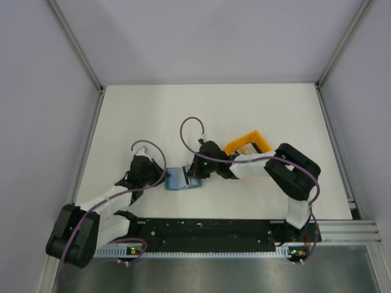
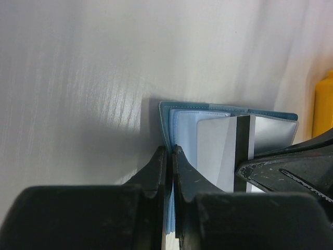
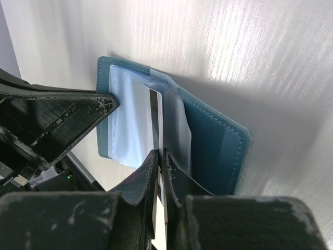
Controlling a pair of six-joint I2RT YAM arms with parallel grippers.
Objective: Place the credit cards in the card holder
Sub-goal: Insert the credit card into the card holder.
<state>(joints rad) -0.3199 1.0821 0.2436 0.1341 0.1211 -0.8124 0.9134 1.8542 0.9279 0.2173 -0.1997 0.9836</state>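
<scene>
Card (image 3: 157, 122): laid nearly flat over the open holder with the dark stripe showing. The far end appears to be tucked among the pale pockets of the holder, and the near end is pinched by the right gripper.
Holder (image 3: 213, 133): laid open on the table between the two grippers. The teal cover is spread flat and the pale blue leaves are raised off it.
Right gripper (image 3: 160, 159): pressed together on the card's near edge and lined up with the card's length, so that a push would be carried straight into the slot.
Left gripper (image 2: 170, 152): closed on the outer edge of the teal cover, on the side of the holder away from the right gripper. The holder is judged to be held this way so that it is not slid along by the push and the pocket mouth is kept parted.
Step in hand: the card is partly in, and it is judged that seating remains to be done.
Risk: if the card is tilted, it may be caught on a leaf edge or slipped between leaves and not into a pocket.
Table (image 2: 78, 78): white, bearing the holder.
Rack (image 2: 323, 104): orange, set behind the right gripper and apart from the holder. Whether cards are left in it cannot be told.
</scene>
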